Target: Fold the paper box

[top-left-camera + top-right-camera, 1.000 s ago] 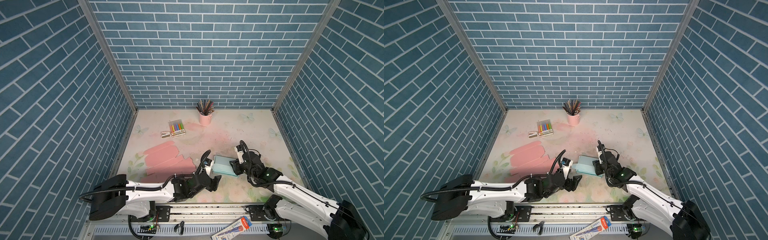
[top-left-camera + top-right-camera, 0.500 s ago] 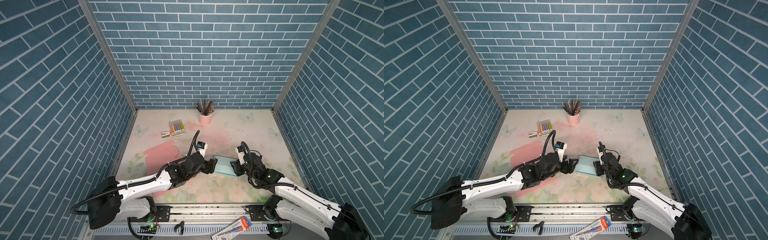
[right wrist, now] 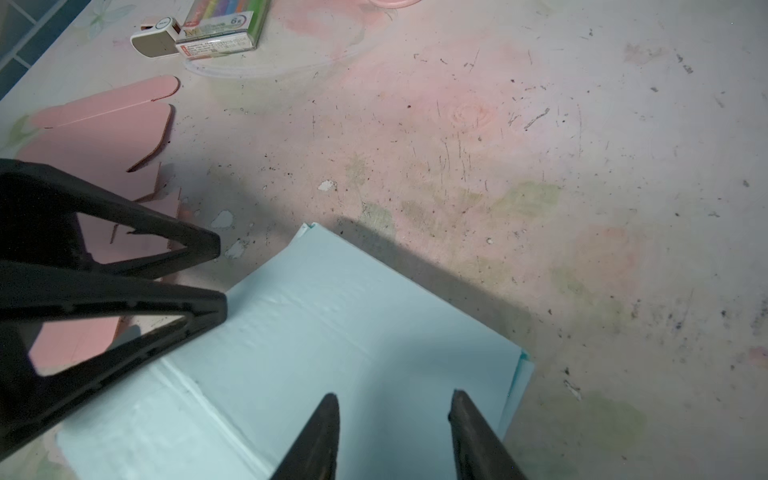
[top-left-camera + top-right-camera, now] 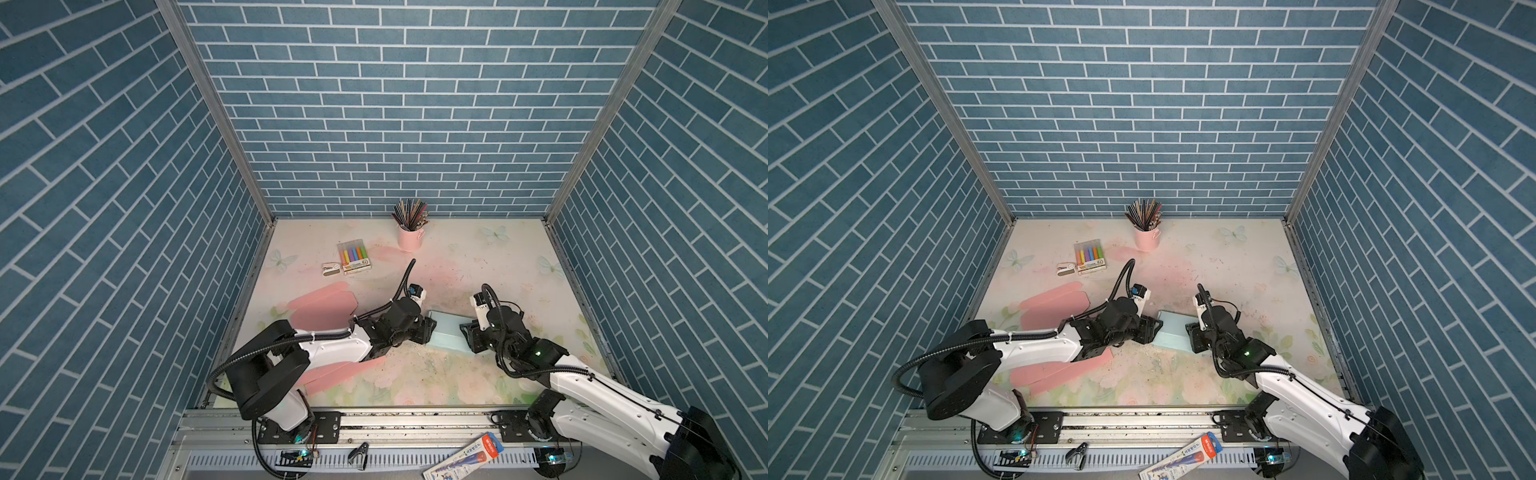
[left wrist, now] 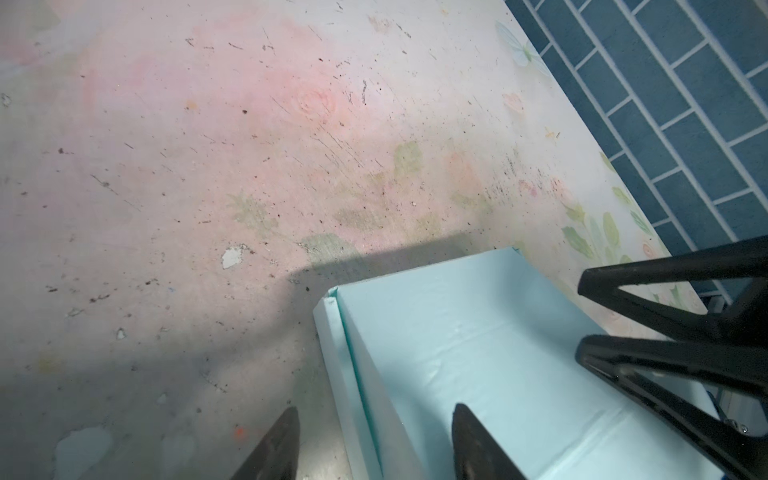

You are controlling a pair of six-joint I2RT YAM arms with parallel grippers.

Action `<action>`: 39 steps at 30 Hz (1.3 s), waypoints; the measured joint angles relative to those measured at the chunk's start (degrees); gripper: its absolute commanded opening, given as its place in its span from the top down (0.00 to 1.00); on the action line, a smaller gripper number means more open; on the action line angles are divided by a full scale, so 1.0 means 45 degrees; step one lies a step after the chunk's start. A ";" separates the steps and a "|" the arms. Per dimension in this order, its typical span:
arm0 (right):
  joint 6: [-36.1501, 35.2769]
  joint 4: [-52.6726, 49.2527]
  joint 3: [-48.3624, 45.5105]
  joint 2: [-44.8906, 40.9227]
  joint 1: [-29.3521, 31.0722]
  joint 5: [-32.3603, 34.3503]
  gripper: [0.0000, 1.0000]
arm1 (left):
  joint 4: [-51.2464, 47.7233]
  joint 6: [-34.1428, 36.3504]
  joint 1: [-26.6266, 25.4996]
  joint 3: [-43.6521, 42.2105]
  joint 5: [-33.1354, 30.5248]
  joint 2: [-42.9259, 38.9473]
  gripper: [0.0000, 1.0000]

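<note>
Fingers of the left gripper (image 5: 376, 409) stand apart, straddling the left wall of the paper box (image 4: 446, 336), near-centre. Right gripper (image 3: 392, 395) at its right side: holding or not, can't tell. Pinch crooked and that wall could buckle, or the box skid.

The left arm (image 4: 332, 353) hid the middle of the pink cardboard (image 4: 324, 309) in both top views. The blue box (image 5: 478, 353) was cut off by the edge of both wrist views, and the marker pack (image 3: 224, 25) by the edge of the right wrist view. The pack's print was too small to read from above. Whether the right gripper (image 3: 392, 395) pinched the box could not be told.
</note>
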 measured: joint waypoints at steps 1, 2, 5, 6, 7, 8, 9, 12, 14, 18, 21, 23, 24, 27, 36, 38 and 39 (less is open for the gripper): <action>0.0034 0.0010 -0.0053 0.0000 0.0005 -0.0005 0.55 | 0.0068 0.0000 0.0015 0.0000 0.0024 0.0078 0.44; 0.0044 0.0015 -0.0141 0.0000 0.0005 -0.0015 0.55 | 0.0151 -0.0005 0.0024 0.0000 0.0058 0.0165 0.45; 0.0185 0.0010 -0.0345 0.0073 0.0015 -0.0044 0.55 | 0.0369 -0.0015 0.0053 0.0000 0.0146 0.0418 0.46; 0.0248 0.0010 -0.0393 0.0107 0.0029 -0.0049 0.55 | 0.0442 -0.0019 0.0058 0.0000 0.0180 0.0500 0.46; 0.0267 0.0005 -0.0423 0.0121 0.0034 -0.0053 0.55 | 0.0529 -0.0029 0.0058 0.0000 0.0214 0.0568 0.46; 0.0267 0.0010 -0.0432 0.0121 0.0053 -0.0053 0.55 | 0.0597 -0.0039 0.0058 0.0000 0.0233 0.0627 0.46; 0.0272 0.0015 -0.0432 0.0121 0.0063 -0.0053 0.55 | 0.0680 -0.0058 0.0063 0.0000 0.0257 0.0709 0.47; 0.0359 0.0029 -0.0432 0.0170 0.0121 -0.0058 0.55 | 0.0899 -0.0083 0.0063 0.0000 0.0296 0.0894 0.48; 0.0384 0.0107 -0.0505 0.0214 0.0175 -0.0049 0.55 | 0.1039 -0.0107 0.0063 0.0000 0.0321 0.1005 0.49; 0.0597 0.0146 -0.0680 0.0233 0.0248 -0.0039 0.55 | 0.1151 -0.0136 0.0063 -0.0024 0.0398 0.1132 0.53; 0.0670 0.0180 -0.0695 0.0238 0.0257 -0.0044 0.55 | 0.1234 -0.0194 0.0063 -0.0049 0.0461 0.1224 0.54; 0.0695 0.0185 -0.0695 0.0248 0.0257 -0.0044 0.55 | 0.1287 -0.0214 0.0063 -0.0092 0.0495 0.1224 0.54; 0.0695 0.0185 -0.0695 0.0262 0.0267 -0.0044 0.56 | 0.1321 -0.0219 0.0063 -0.0107 0.0500 0.1229 0.55; 0.0699 0.0194 -0.0695 0.0321 0.0282 -0.0049 0.56 | 0.1433 -0.0277 0.0063 -0.0146 0.0544 0.1253 0.56; 0.0826 0.0194 -0.0695 0.0379 0.0364 -0.0049 0.62 | 0.1661 -0.0359 0.0063 -0.0316 0.0588 0.1370 0.58; 0.0835 0.0194 -0.0695 0.0384 0.0364 -0.0049 0.63 | 0.1734 -0.0384 0.0063 -0.0389 0.0588 0.1370 0.58; 0.0835 0.0194 -0.0695 0.0389 0.0374 -0.0049 0.63 | 0.1758 -0.0398 0.0063 -0.0423 0.0588 0.1370 0.59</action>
